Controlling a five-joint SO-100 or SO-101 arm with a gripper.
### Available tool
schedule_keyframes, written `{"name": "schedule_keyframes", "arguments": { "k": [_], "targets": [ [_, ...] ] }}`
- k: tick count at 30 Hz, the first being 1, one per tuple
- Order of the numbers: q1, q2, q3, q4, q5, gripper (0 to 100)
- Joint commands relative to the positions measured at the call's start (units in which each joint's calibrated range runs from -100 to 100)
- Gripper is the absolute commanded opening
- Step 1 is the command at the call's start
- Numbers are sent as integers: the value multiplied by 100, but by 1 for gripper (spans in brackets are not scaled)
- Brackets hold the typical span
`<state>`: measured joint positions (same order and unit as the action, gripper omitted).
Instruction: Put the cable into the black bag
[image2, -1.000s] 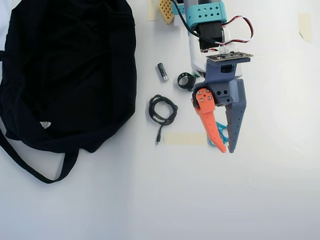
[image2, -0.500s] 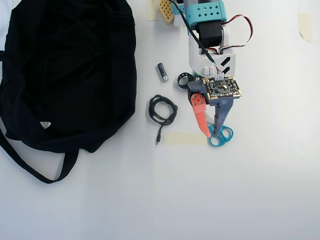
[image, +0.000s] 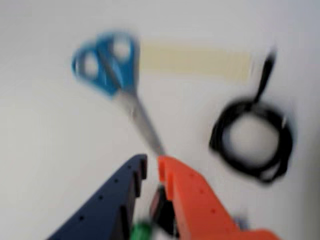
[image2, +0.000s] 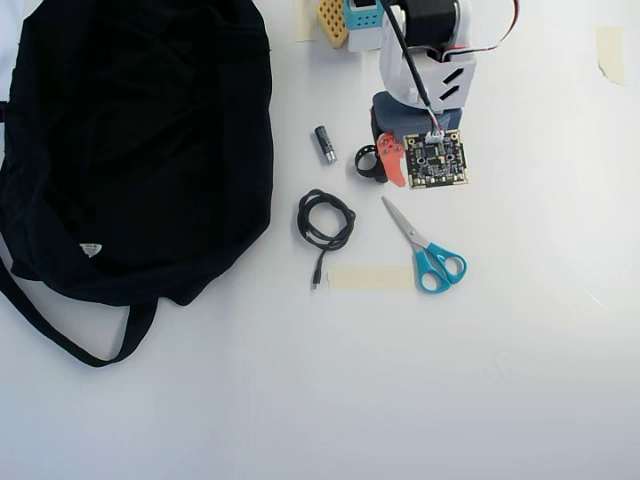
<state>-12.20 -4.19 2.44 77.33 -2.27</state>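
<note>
— Overhead view: where is the cable (image2: 325, 220) kept?
— Coiled on the desk (image2: 520, 380), at three o'clock of the black bag (image2: 135, 140), free for picking.
— And the pincer (image: 152, 167)?
— Nearly closed, nothing gripped.

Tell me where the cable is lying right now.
In the overhead view the cable lies coiled on the white table, just right of the black bag and left of the blue-handled scissors, its plug end pointing down towards a tape strip.
</note>
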Motion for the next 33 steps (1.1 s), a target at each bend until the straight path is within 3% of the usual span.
{"name": "schedule_keyframes", "arguments": {
  "k": [1,8,33],
  "targets": [
    [-89,-278,-262,777,-9,3],
    [-82,-278,-262,1604,-19,3],
    [-74,-377,-154,1802,38,3]
  ]
}}
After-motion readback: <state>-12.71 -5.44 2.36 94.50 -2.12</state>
